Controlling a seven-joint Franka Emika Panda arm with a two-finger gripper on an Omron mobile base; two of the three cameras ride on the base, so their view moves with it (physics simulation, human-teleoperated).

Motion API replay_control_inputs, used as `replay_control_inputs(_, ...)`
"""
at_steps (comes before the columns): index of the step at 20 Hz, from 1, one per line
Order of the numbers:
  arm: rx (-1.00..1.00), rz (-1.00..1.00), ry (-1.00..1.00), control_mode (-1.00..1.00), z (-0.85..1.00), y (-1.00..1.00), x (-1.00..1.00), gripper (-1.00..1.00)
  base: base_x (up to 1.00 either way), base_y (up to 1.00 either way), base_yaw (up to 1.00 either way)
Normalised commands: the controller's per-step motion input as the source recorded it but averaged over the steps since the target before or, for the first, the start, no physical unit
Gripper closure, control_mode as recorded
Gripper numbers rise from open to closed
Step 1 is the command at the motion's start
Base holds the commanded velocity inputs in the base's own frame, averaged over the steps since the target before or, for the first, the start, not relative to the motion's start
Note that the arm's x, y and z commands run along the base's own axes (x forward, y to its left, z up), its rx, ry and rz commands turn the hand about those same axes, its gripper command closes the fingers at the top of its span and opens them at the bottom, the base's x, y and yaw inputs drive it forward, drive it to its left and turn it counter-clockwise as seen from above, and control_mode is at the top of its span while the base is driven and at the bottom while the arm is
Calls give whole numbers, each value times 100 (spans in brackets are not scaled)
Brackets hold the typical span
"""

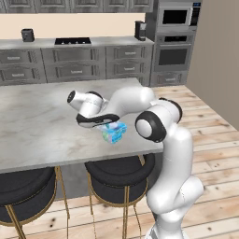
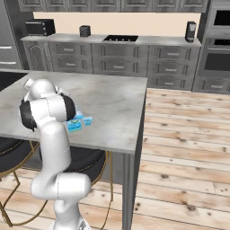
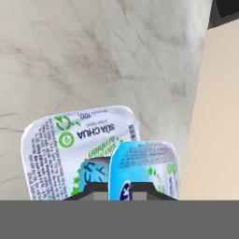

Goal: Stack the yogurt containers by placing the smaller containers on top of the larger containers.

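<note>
In the hand view the smaller container (image 3: 144, 165), a little light-blue cup, sits between my gripper's (image 3: 120, 191) dark fingertips, and the gripper is shut on it. Beside and partly behind it lies the larger container (image 3: 77, 144), a squarish pack with a white lid and green markings, flat on the marble island counter (image 3: 93, 56). The cup overlaps the pack's right edge; I cannot tell whether they touch. From the left base view both containers (image 1: 114, 132) show as a blue-and-white cluster under my hand, near the counter's front edge. The right base view shows the pack (image 2: 75, 125) beside my arm.
Two black round stools (image 1: 119, 172) (image 1: 23, 192) stand under the island's near edge. The counter's right end (image 2: 139, 117) drops to wooden floor. Bare marble (image 1: 42, 116) stretches left and back of the containers. Cabinets, a stovetop and wall ovens (image 1: 173, 42) line the far wall.
</note>
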Motion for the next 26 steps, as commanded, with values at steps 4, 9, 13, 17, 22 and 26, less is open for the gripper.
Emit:
replay_control_inputs(4, 0, 0, 0, -100, -17, 0, -21, 100, 0, 0, 0)
replay_control_inputs(9, 0, 0, 0, -100, -14, 0, -11, 100, 0, 0, 0)
replay_control_inputs(13, 0, 0, 0, -100, -4, -4, -1, 100, 0, 0, 0)
replay_control_inputs(17, 0, 0, 0, -100, 0, -6, 0, -100, 0, 0, 0)
replay_control_inputs(22, 0, 0, 0, -100, 0, -1, -3, -100, 0, 0, 0)
replay_control_inputs(26, 0, 0, 0, -100, 0, 0, -7, -100, 0, 0, 0)
